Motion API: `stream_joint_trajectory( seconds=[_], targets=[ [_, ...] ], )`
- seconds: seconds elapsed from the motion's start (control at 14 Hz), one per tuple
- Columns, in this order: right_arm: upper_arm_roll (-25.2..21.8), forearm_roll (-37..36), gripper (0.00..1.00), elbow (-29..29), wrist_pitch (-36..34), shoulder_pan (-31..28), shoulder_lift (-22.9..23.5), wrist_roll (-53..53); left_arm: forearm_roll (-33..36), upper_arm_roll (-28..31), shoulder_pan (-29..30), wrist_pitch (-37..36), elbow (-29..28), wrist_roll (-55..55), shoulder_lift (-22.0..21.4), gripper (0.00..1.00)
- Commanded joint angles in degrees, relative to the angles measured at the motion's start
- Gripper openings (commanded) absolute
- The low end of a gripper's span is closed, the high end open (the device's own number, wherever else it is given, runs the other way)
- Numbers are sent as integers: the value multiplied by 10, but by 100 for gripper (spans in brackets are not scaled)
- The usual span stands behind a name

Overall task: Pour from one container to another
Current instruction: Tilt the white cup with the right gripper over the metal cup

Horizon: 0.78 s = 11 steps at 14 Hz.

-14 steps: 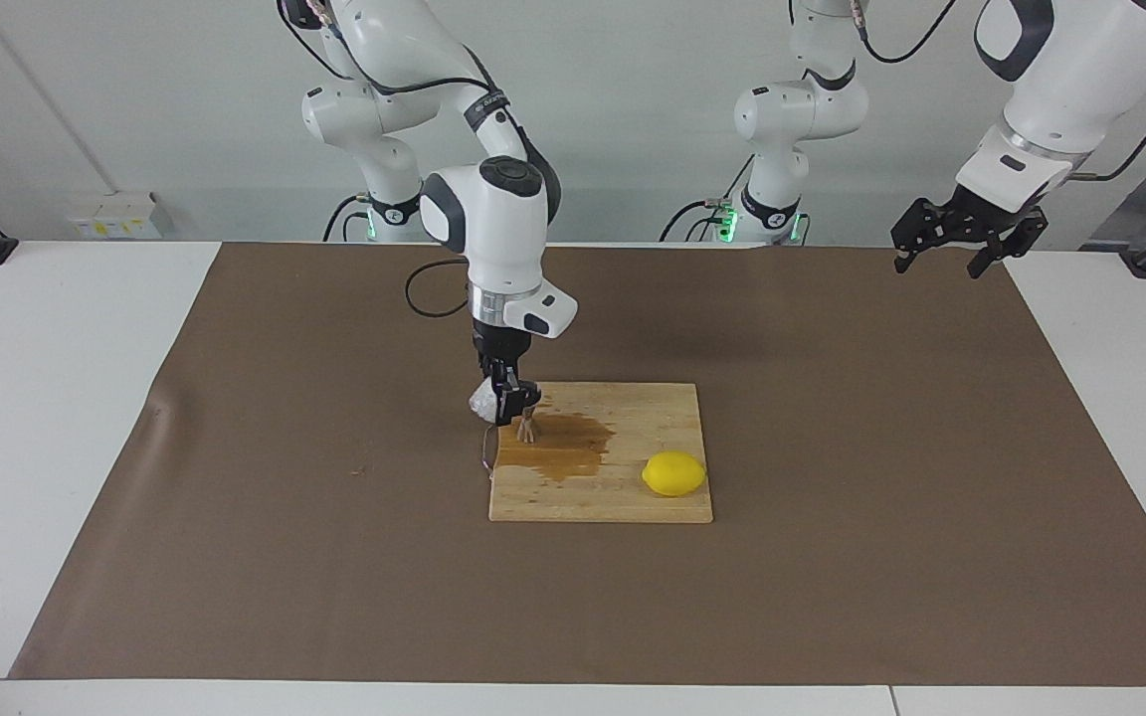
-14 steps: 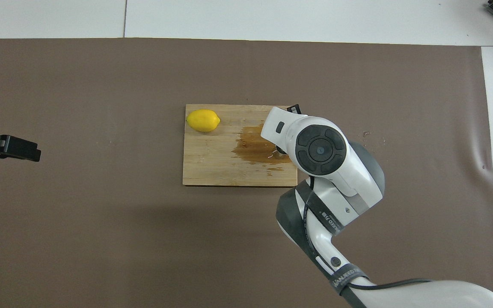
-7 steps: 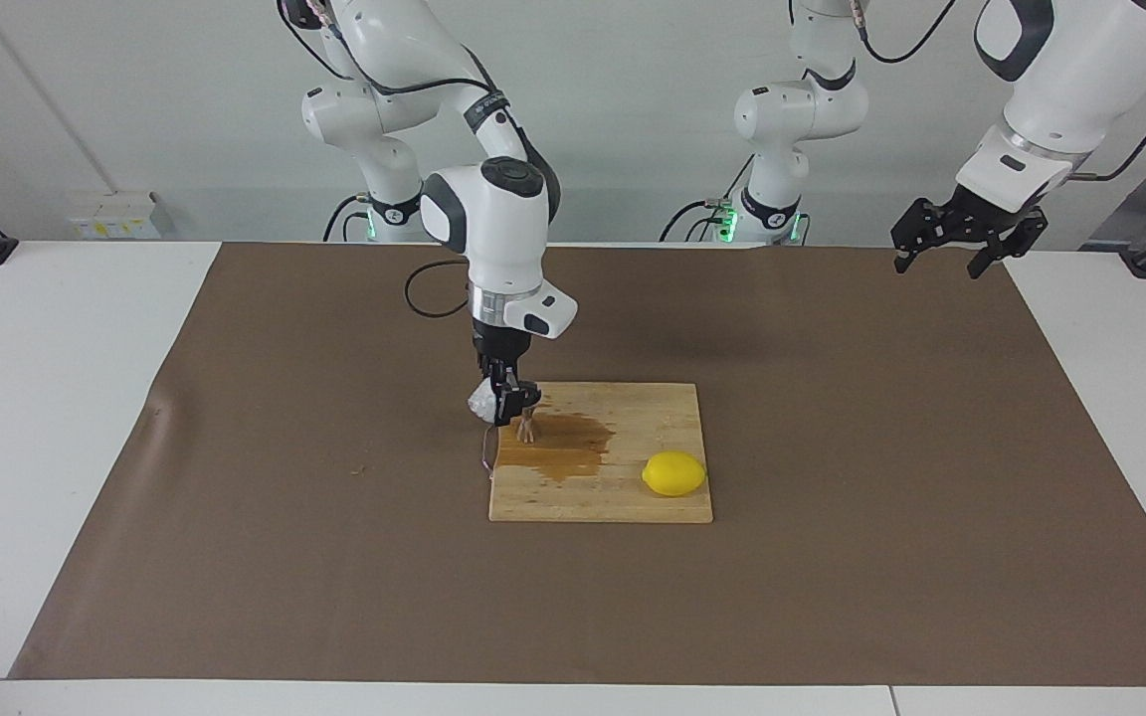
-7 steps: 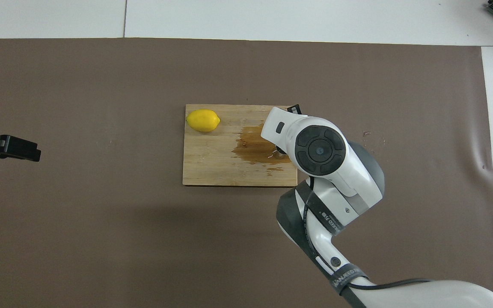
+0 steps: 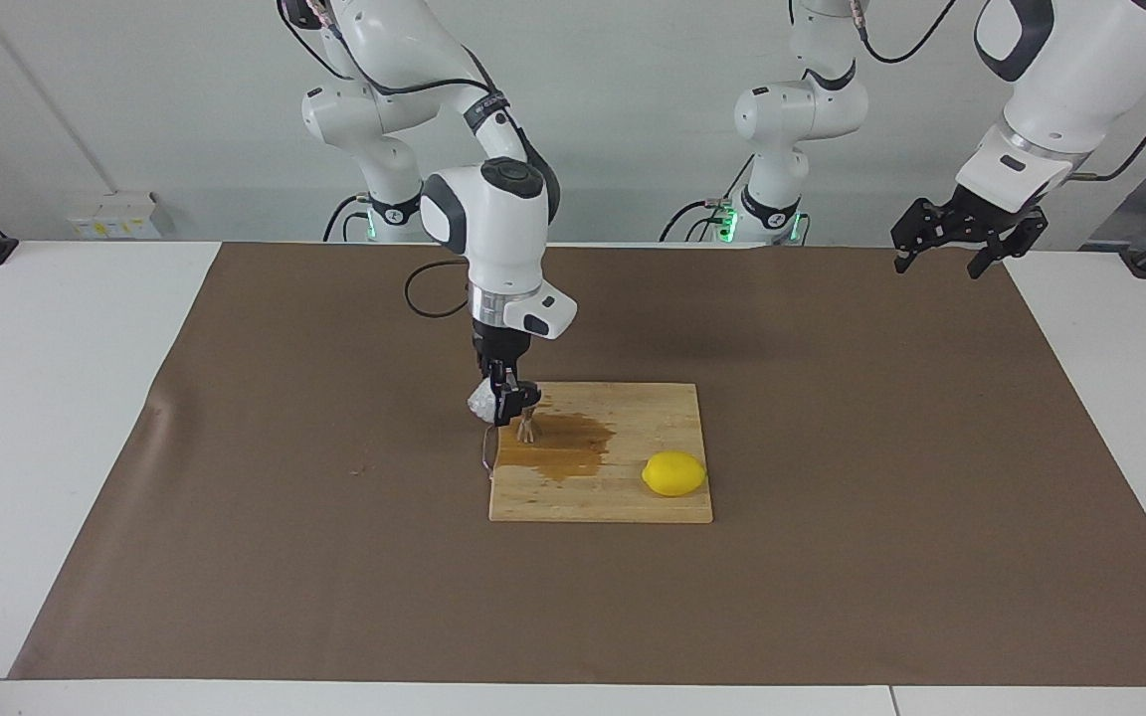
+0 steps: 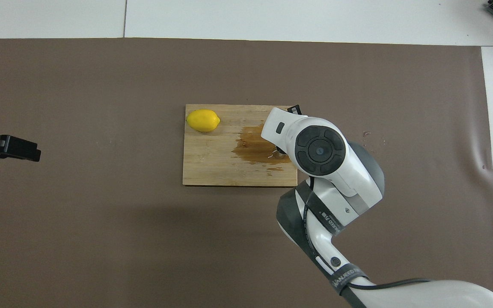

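Note:
My right gripper point(image 5: 505, 403) is shut on the whitish crinkled cup point(image 5: 480, 402), which it holds tipped on its side just above the corner of the wooden board point(image 5: 653, 418) toward the right arm's end. Directly under the gripper, the small steel jigger point(image 5: 525, 429) stands upright on the board in a brown puddle point(image 5: 563, 447). In the overhead view the right arm's wrist covers the cup and most of the jigger. My left gripper point(image 5: 937, 267) hangs open and empty over the mat's side at the left arm's end, where that arm waits.
A yellow lemon point(image 5: 673, 473) lies on the board's corner farthest from the robots, toward the left arm's end. The puddle point(image 6: 255, 147) wets the board point(image 6: 203, 162) beside the lemon point(image 6: 203, 120). The left gripper point(image 6: 32, 150) shows at the overhead view's edge. A brown mat point(image 5: 832, 497) covers the table.

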Motion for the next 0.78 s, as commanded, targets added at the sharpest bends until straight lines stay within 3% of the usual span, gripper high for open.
stream_joint_trajectory(
  seconds=[0.0, 0.71],
  targets=[
    [2, -19, 31, -14, 10, -4, -11, 17, 7, -5, 9, -3, -14, 0, -15, 100],
    [2, -9, 31, -13, 6, -7, -10, 25, 7, -5, 8, -3, -14, 0, -15, 100]
  ],
)
